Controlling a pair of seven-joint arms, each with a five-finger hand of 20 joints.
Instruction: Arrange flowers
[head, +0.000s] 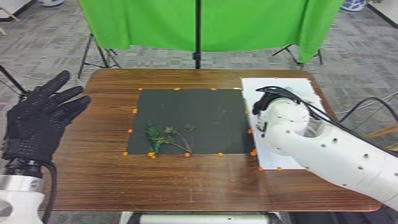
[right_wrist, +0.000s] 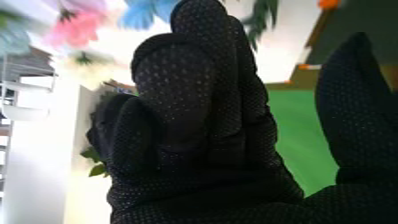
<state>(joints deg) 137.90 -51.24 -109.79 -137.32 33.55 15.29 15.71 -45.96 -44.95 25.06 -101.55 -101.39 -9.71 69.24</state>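
In the head view, the left hand (head: 37, 122) is open at the left, beside the table. The right hand (head: 266, 100) is over the white sheet (head: 280, 161) at the table's right side, partly hidden by its own arm. Green leafy sprigs (head: 158, 137) lie on the lower left part of the dark mat (head: 200, 107). In the right wrist view, the right hand (right_wrist: 209, 120) has its fingers half curled, the thumb apart, and holds nothing visible. Beyond its fingers are a pink flower (right_wrist: 75, 29), a blue flower (right_wrist: 147, 14) and a cream flower (right_wrist: 93, 72), all blurred.
Orange markers (head: 152, 155) dot the edges of the mat and sheet on the brown table (head: 178, 187). A green cloth (head: 147, 25) hangs on a stand behind the table. Black cables run along the right arm.
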